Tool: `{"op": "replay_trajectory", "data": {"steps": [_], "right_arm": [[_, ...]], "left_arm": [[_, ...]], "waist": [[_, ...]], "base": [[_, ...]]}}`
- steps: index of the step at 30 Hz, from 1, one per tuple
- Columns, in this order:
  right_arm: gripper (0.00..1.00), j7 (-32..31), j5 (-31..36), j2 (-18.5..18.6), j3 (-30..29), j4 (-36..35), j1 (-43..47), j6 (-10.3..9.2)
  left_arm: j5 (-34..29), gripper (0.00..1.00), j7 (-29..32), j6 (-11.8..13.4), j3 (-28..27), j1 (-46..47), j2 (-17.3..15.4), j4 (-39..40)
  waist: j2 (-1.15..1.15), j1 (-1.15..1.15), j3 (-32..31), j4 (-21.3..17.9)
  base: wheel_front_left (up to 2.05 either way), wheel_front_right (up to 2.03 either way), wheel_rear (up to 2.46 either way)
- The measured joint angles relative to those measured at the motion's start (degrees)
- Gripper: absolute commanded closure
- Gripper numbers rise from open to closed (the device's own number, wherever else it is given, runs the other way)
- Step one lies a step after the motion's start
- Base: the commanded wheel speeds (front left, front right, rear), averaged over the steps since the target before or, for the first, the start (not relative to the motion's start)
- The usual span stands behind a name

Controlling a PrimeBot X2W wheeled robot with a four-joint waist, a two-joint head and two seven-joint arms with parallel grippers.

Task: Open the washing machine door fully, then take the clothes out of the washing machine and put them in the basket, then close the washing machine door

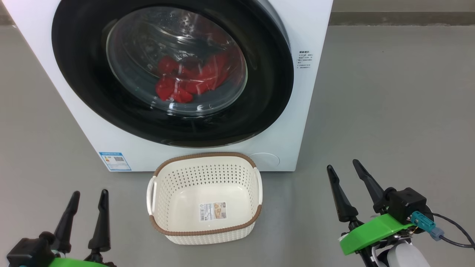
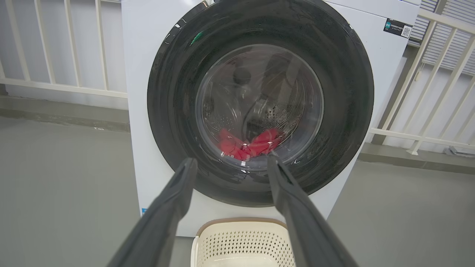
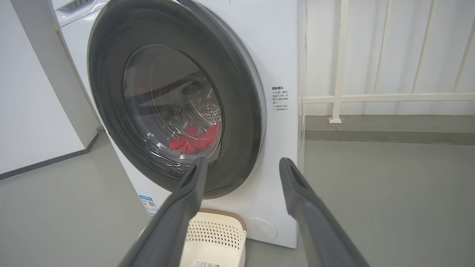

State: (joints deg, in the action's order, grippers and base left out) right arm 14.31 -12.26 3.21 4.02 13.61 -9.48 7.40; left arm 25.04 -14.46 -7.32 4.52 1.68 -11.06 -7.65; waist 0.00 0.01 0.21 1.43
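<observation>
The white washing machine [image 1: 311, 33] stands ahead, its round black washing machine door [image 1: 85, 66] against the front, slightly ajar at the right edge. Red clothes [image 1: 189, 78] lie in the drum behind the glass, also seen as clothes [image 2: 246, 145] and clothes [image 3: 195, 139]. The cream basket [image 1: 205, 230] with a brown rim sits on the floor just before the machine, holding nothing. My left gripper [image 1: 89, 196] is open at the lower left, my right gripper [image 1: 343, 165] open at the lower right, both short of the machine and holding nothing.
Grey floor [image 1: 389, 111] spreads to the right of the machine and around the basket. White railing [image 2: 55, 48] runs behind the washing machine [image 2: 141, 55]. A white wall panel [image 3: 33, 92] stands beside the washing machine [image 3: 274, 48] on its far side.
</observation>
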Motion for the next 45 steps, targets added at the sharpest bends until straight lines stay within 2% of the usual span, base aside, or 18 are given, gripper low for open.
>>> {"op": "replay_trajectory", "data": {"steps": [38, 45], "right_arm": [[0.0, 0.0, 0.0, 0.0, -0.6, 0.0, -0.1, 0.0], [0.0, 0.0, -0.1, 0.0, -0.9, 0.2, -2.8, 0.0]], "left_arm": [[0.0, 0.0, 0.0, 0.0, 0.0, 0.2, -0.1, 0.1], [0.0, 0.0, 0.0, 0.0, 0.0, 0.3, -0.4, 0.3]], "waist": [[0.0, 0.0, 0.6, 0.0], [0.0, 0.0, 1.5, 0.1]], "base": [[0.0, 0.0, 0.0], [0.0, 0.0, 0.0]]}}
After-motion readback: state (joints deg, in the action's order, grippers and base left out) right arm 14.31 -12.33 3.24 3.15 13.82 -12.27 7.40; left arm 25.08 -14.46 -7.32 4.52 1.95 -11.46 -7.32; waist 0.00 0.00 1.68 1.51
